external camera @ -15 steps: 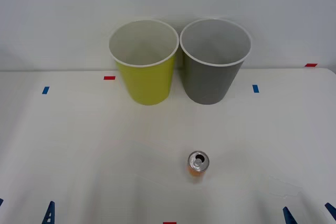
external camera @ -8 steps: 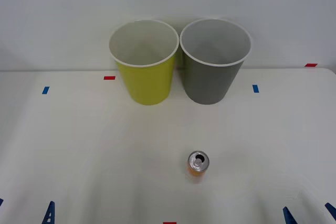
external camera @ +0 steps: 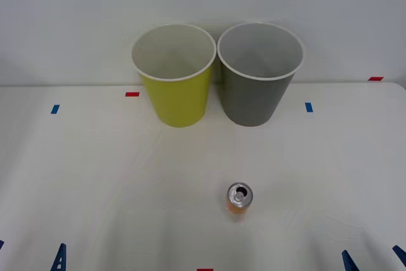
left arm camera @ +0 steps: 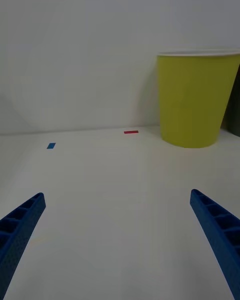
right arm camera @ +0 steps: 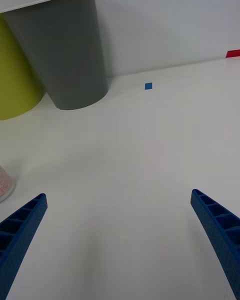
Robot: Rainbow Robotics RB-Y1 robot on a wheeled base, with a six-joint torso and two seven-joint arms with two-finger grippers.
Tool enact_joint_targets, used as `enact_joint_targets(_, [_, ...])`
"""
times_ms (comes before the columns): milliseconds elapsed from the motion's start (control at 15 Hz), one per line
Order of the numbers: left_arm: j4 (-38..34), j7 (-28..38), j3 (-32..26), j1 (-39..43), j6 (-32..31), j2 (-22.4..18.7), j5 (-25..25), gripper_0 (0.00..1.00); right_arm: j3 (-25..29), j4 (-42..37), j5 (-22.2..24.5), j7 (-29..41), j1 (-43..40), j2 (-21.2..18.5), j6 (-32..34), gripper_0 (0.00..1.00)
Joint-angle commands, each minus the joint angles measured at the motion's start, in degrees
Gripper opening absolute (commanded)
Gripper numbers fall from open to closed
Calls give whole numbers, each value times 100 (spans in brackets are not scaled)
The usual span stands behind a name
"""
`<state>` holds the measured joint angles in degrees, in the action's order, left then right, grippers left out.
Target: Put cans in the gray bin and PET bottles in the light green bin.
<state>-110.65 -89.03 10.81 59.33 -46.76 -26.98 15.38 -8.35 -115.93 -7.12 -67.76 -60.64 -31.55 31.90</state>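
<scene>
Both my grippers hover well above the near table edge, left gripper (left arm camera: 117,245) and right gripper (right arm camera: 120,240) spread wide, holding nothing. The orange can (external camera: 239,197) stands upright mid-table, well short of the light green bin (external camera: 174,74) and gray bin (external camera: 259,73).

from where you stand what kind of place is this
Probably a lab test bench set up for a sorting trial: a plain white table against a bare wall, small red and blue tape markers on it, and only two bins, green and gray, plus one can.
</scene>
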Motion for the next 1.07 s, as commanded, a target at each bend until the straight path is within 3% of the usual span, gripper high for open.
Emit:
enact_joint_targets(67, [0, 0, 0, 0, 0, 0, 0, 100, 0, 0, 0, 0, 0, 0, 0, 100])
enact_joint_targets(1067, [0, 0, 0, 0, 0, 0, 0, 100, 0, 0, 0, 0, 0, 0, 0, 100])
